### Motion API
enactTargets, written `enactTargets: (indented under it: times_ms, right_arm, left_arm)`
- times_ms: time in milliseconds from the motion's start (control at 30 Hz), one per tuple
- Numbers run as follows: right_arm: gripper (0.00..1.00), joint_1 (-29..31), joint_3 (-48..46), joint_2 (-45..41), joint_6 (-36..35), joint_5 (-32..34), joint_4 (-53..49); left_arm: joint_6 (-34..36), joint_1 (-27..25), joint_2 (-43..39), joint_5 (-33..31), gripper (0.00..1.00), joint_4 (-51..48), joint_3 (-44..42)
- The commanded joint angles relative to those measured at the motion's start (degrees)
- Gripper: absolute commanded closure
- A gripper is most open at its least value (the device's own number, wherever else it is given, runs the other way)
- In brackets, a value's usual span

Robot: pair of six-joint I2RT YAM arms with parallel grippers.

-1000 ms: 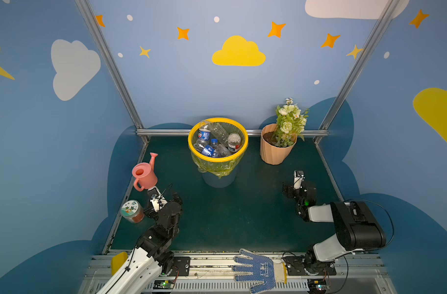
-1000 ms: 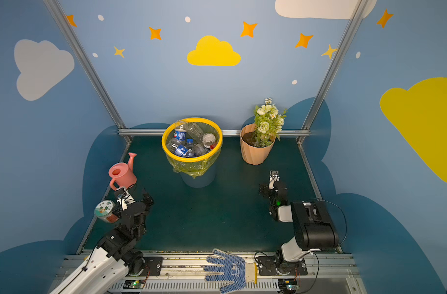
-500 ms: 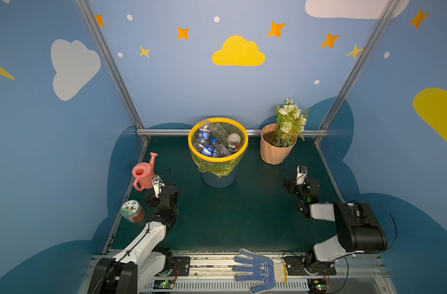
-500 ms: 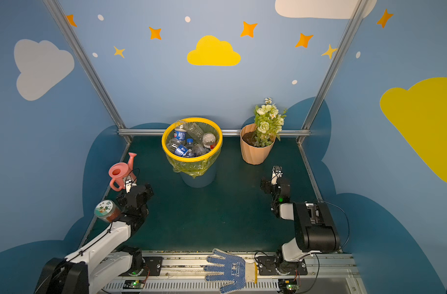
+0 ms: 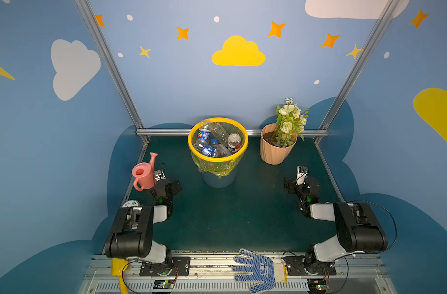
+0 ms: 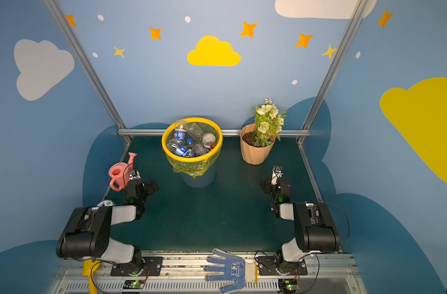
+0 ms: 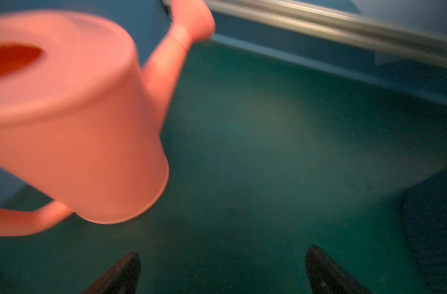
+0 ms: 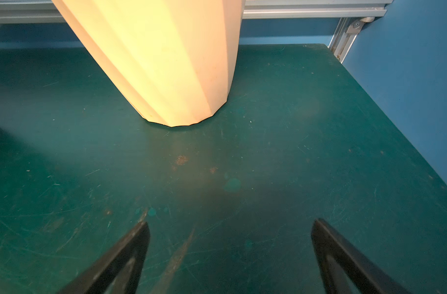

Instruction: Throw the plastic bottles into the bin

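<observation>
The bin (image 5: 217, 159) (image 6: 192, 159), blue-grey with a yellow rim and a yellow-green liner, stands at the back middle of the green mat in both top views. Several plastic bottles (image 5: 218, 142) (image 6: 189, 142) lie heaped inside it, clear with blue and white labels. No bottle shows on the mat. My left gripper (image 5: 167, 182) (image 7: 223, 254) hovers low beside a pink watering can, open and empty. My right gripper (image 5: 301, 182) (image 8: 230, 224) is low in front of the flowerpot, open, with only bare mat between its fingers.
The pink watering can (image 5: 143, 174) (image 7: 77, 114) stands at the left edge, close to my left gripper. A ribbed peach flowerpot (image 5: 276, 150) (image 8: 166, 63) with flowers is at the back right. A round jar (image 5: 132, 203) peeks out behind the left arm. A blue dotted glove (image 5: 258, 269) lies on the front rail.
The left arm has folded back, and its gripper has moved towards the back, up beside the watering can. The right gripper has shifted slightly towards the flowerpot. Both grippers stayed open.
</observation>
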Motion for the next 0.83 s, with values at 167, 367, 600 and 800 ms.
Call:
enactTargets:
  times_ms: [167, 367, 600, 800]
  right_arm:
    - [0.03, 0.01, 0.26, -0.56, 0.24, -0.44, -0.15]
    - [0.03, 0.0, 0.29, -0.58, 0.24, -0.43, -0.12]
    - [0.03, 0.01, 0.34, -0.5, 0.21, -0.48, -0.3]
    - [0.03, 0.01, 0.29, -0.53, 0.2, -0.43, -0.22]
  left_arm:
    - [2.53, -1.75, -0.46, 1.76, 0.0, 1.25, 1.91]
    - [2.52, -1.94, -0.67, 1.5, 0.0, 0.84, 2.04]
    - [2.52, -1.86, -0.62, 1.42, 0.0, 0.91, 1.99]
    - [2.49, -1.81, -0.63, 1.41, 0.0, 0.88, 2.0]
